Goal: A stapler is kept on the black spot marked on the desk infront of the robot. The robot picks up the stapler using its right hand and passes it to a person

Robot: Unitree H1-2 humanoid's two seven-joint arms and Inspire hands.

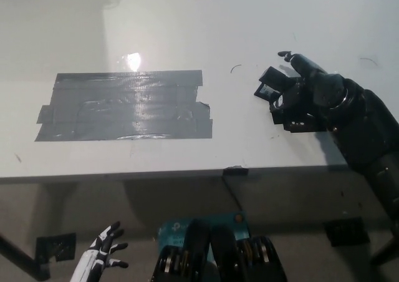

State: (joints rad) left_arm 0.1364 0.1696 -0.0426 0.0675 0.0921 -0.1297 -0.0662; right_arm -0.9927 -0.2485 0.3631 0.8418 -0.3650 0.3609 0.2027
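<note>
The black stapler (269,87) lies on the white desk (187,38) at the right, well away from the grey-black tape patch (124,107) at the left. My black right hand (308,95) is over the stapler's near end, fingers spread, one pointing up and away; most of the stapler is hidden beneath it. Only the stapler's far left end sticks out. I cannot see a closed grip on it. My white left hand (103,257) hangs low at the bottom left, below the desk's front edge, fingers apart and holding nothing.
The desk's front edge (187,173) runs across the picture's middle, with a small black tape tab (235,170) on it. A bright glare spot (132,61) sits above the patch. Dark floor marks (56,247) show under the desk.
</note>
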